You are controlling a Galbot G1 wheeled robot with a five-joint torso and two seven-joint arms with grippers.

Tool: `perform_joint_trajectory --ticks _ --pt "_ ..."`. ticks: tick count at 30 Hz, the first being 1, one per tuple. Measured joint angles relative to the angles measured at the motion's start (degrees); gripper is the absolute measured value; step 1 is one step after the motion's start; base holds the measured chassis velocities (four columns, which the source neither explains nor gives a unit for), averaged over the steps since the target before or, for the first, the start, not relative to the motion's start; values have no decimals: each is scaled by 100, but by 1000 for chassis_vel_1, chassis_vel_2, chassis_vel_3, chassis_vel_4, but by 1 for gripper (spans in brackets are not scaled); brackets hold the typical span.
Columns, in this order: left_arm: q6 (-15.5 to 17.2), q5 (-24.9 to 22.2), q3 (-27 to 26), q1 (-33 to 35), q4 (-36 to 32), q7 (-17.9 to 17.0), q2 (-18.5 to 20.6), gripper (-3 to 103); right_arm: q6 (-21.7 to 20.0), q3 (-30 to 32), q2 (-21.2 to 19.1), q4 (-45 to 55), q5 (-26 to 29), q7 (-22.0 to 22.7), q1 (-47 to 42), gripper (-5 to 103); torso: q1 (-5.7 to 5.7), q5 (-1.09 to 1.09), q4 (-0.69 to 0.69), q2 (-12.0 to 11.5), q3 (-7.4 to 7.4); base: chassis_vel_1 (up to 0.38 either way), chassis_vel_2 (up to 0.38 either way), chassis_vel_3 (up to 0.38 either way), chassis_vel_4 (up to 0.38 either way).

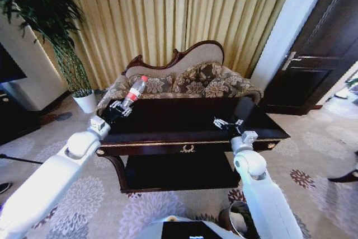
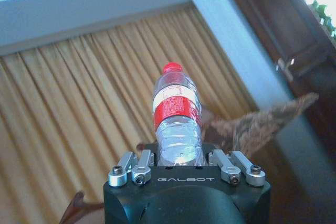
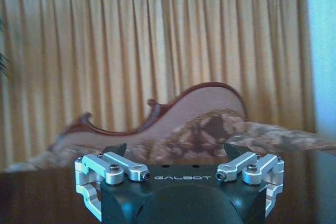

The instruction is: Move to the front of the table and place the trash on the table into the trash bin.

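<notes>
Our left hand (image 1: 120, 107) grips the bottle (image 1: 135, 89), upper left, lifted off the surface (image 1: 184, 118). Our right hand (image 1: 225, 123) waits, released. The bin (image 1: 238, 219) is still to reach.

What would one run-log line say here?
left claw: holds bottle above table | right claw: open, empty, over table | bin: near base

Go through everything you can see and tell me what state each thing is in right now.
Small clear plastic bottle with red cap and label: capped, held off the table.
Left end effector: shut on the bottle, above the table's left end.
Right end effector: open, holding nothing, over the table's right side.
Dark glossy wooden table with gold trim: top bare where visible.
Dark wooden door: open.
</notes>
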Motion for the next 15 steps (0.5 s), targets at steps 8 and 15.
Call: perform_joint_trajectory --ticks 8,15 --pt "-317 -527 455 -424 -50 58 -184 40 -91 -155 -489 449 1119 1 245 100 0 0 1 0 0 0 0 0 0" --pt "-408 -675 756 -653 -382 135 -201 40 -382 -250 -701 1206 2608 -1 272 100 0 -1 1 0 -1 0 0 0 0"
